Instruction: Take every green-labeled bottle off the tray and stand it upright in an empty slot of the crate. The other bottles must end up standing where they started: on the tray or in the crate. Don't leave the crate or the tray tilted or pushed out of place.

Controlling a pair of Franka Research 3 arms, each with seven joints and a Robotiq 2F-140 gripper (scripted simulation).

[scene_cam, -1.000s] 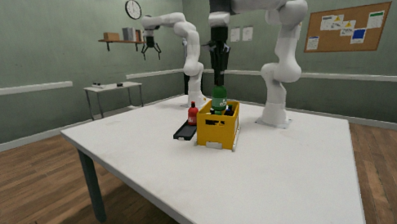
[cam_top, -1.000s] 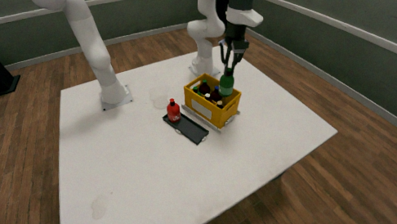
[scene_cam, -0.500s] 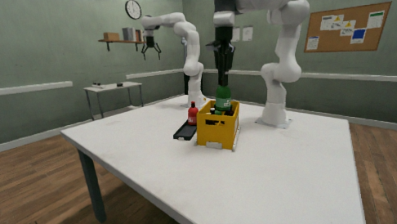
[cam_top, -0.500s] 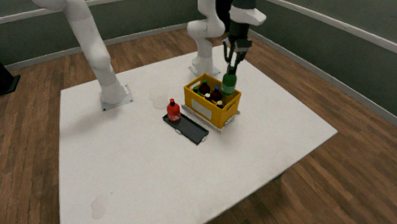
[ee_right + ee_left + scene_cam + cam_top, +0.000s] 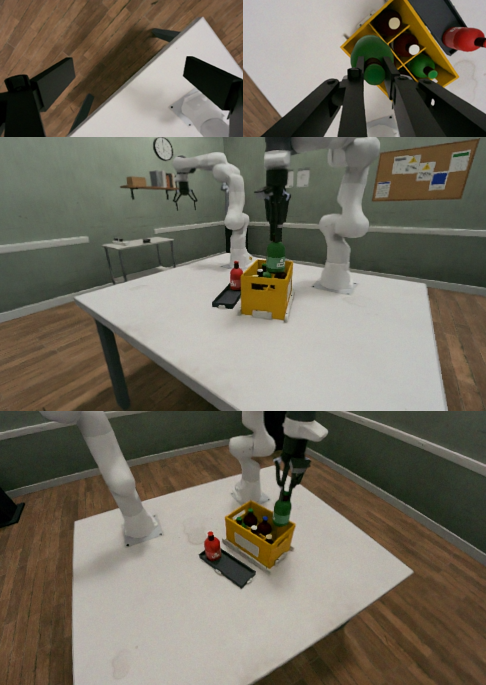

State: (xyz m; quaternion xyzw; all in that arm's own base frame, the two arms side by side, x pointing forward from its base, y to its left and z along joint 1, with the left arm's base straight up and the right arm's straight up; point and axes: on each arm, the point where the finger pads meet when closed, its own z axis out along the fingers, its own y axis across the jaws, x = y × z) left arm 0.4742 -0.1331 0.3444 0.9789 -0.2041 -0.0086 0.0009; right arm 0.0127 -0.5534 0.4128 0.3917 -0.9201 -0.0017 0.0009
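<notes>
My left gripper [image 5: 286,493] [image 5: 276,239] [image 5: 373,65] is shut on the neck of a green bottle [image 5: 282,512] [image 5: 276,257] [image 5: 371,49]. The bottle hangs upright at one end of the yellow crate [image 5: 270,558] [image 5: 265,302] [image 5: 429,40], its bottom near rim height. The slot below is partly hidden by it. Another green bottle [image 5: 421,65] stands in the crate. A red bottle [image 5: 213,550] [image 5: 235,279] [image 5: 463,39] stands at one end of the black tray [image 5: 232,570] [image 5: 226,298] [image 5: 432,15]. My right gripper [image 5: 186,208] [image 5: 129,66] is open and empty, far from both.
Dark bottles with white caps [image 5: 394,23] [image 5: 414,49] stand in the crate. The top view also shows a dark bottle with a blue cap [image 5: 265,527] and one with a green cap [image 5: 250,519]. The tray lies beside the crate's long side. The crate looks level.
</notes>
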